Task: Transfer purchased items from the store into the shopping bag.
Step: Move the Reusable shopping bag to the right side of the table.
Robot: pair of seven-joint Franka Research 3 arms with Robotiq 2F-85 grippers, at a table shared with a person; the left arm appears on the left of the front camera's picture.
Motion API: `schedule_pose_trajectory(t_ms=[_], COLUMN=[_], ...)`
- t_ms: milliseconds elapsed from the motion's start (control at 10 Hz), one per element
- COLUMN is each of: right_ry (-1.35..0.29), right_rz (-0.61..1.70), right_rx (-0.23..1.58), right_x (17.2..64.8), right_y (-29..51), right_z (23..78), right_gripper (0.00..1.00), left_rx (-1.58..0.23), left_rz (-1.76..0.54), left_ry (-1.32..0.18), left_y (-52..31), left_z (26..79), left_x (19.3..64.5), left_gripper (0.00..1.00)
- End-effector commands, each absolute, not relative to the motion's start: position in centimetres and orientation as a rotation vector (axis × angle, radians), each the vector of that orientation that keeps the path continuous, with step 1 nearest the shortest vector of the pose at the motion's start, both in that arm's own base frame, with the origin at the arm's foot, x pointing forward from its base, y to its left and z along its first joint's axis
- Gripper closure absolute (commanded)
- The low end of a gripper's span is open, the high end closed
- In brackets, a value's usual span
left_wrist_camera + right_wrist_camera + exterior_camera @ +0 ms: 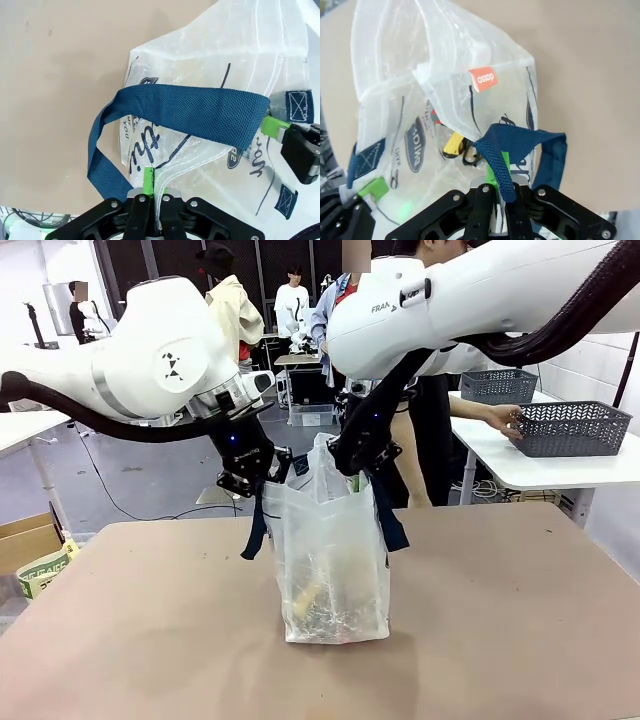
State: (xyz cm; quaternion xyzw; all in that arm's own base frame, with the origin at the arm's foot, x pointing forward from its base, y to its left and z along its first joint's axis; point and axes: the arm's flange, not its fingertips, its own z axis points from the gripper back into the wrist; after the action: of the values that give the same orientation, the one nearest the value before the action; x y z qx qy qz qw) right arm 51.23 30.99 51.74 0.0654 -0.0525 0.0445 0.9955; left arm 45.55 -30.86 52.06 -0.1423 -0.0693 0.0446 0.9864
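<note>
Standing upright near the middle of the tan table point(520, 620), the shopping bag point(330, 560) is gripped at its top rim from both sides. The left gripper point(262, 478) is clenched on the rim at the robot's left and the right gripper point(360, 468) on the opposite rim, so both arms crowd the space over the bag's mouth.

In the left wrist view a navy strap point(200, 112) lies slack across the bag's opening, its loop hanging down the outside. In the right wrist view the other strap point(496, 152) bunches over that gripper's fingers, and a yellow-and-black handle point(454, 144) shows through the translucent wall, inside the bag. An orange label point(484, 79) sticks out at the rim.

Well apart, on a white side table point(540, 470) beyond the far right corner, sits the dark grey mesh store basket point(570, 428), with a person's hand point(500, 418) on its left end. A second mesh basket point(498, 386) stands behind it. A cardboard box point(25, 538) sits off the table's left edge.
</note>
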Motion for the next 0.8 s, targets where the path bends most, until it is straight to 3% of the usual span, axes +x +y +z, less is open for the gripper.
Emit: schedule_pose_trajectory(t_ms=[0, 700], right_ry=[-0.109, -0.116], right_rz=[0.100, -0.075], right_rx=[0.151, 0.262], right_x=[51.2, 51.5], right_y=[30.8, 33.3], right_z=[51.9, 53.0], right_gripper=[1.00, 1.00], left_rx=[-0.283, -0.352], left_rz=[0.090, 0.114], left_ry=[-0.147, -0.217], left_y=[-30.7, -31.6], left_z=[51.9, 53.3], left_x=[45.1, 46.2], left_gripper=[1.00, 1.00])
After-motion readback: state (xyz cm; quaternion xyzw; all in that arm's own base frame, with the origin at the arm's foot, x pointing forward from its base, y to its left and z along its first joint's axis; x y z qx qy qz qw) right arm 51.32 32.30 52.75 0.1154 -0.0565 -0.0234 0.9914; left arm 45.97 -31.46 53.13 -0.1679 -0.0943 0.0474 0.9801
